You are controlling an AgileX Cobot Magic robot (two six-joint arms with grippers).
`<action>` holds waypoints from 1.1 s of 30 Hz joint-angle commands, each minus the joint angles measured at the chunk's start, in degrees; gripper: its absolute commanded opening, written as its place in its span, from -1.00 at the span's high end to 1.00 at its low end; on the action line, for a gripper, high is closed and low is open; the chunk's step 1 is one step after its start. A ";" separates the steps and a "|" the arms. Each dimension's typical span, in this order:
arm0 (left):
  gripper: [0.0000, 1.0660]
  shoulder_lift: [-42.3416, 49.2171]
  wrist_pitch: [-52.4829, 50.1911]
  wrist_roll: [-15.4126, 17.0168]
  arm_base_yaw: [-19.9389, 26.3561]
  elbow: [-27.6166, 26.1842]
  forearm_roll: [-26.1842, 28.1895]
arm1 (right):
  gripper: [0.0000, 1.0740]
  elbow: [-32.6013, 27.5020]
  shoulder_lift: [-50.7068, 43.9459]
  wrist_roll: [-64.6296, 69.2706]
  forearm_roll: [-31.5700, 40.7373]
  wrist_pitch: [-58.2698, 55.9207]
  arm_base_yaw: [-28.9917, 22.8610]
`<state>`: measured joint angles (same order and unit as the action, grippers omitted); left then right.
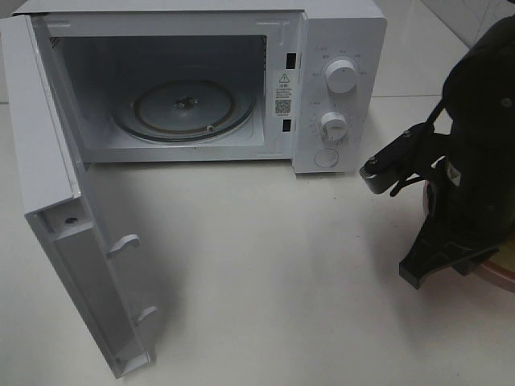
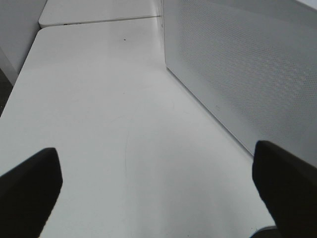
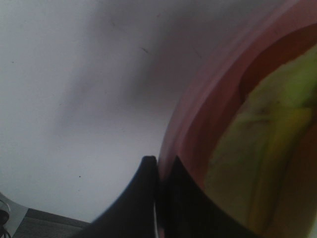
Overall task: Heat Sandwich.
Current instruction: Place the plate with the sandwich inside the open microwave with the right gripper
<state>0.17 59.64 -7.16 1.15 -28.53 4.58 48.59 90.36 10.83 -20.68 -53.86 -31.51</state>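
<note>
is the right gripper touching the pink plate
Touching: the right wrist view shows the right gripper with jaws shut on the pink plate rim.

Microwave (image 1: 338, 48) casing: smooth white, satin sheen. Its outer panel (image 2: 237, 64): fine dotted texture. Turntable (image 1: 183, 108) inside the microwave: clear glossy glass. Table (image 1: 282, 257) in front of the microwave: smooth white, faint sheen. Left gripper (image 2: 158, 191) fingers (image 2: 29, 191): matt black. Plate (image 3: 198, 114): glossy pink.

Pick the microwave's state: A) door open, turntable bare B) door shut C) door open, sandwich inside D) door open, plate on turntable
A: the microwave door is swung wide and the glass turntable is bare; the pink plate with the sandwich is outside, at the right gripper.
</note>
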 commanded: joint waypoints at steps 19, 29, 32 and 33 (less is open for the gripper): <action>-0.87 1.55 -0.23 0.46 0.06 0.11 0.11 | 1.00 0.11 -2.98 -0.34 -1.78 -0.86 -10.03; -0.87 1.55 -0.23 0.46 0.06 0.11 0.11 | 1.00 0.11 -2.98 -0.69 -2.81 -0.74 -15.64; -0.87 1.55 -0.23 0.46 0.06 0.11 0.11 | 1.00 0.11 -2.98 -1.09 -2.81 -0.74 -16.73; -0.87 1.55 -0.23 0.46 0.06 0.11 0.11 | 1.00 0.11 -2.98 -1.49 -2.81 -0.46 -17.93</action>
<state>0.17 59.64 -7.16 1.15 -28.53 4.58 48.59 87.83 10.37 -22.06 -53.92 -48.59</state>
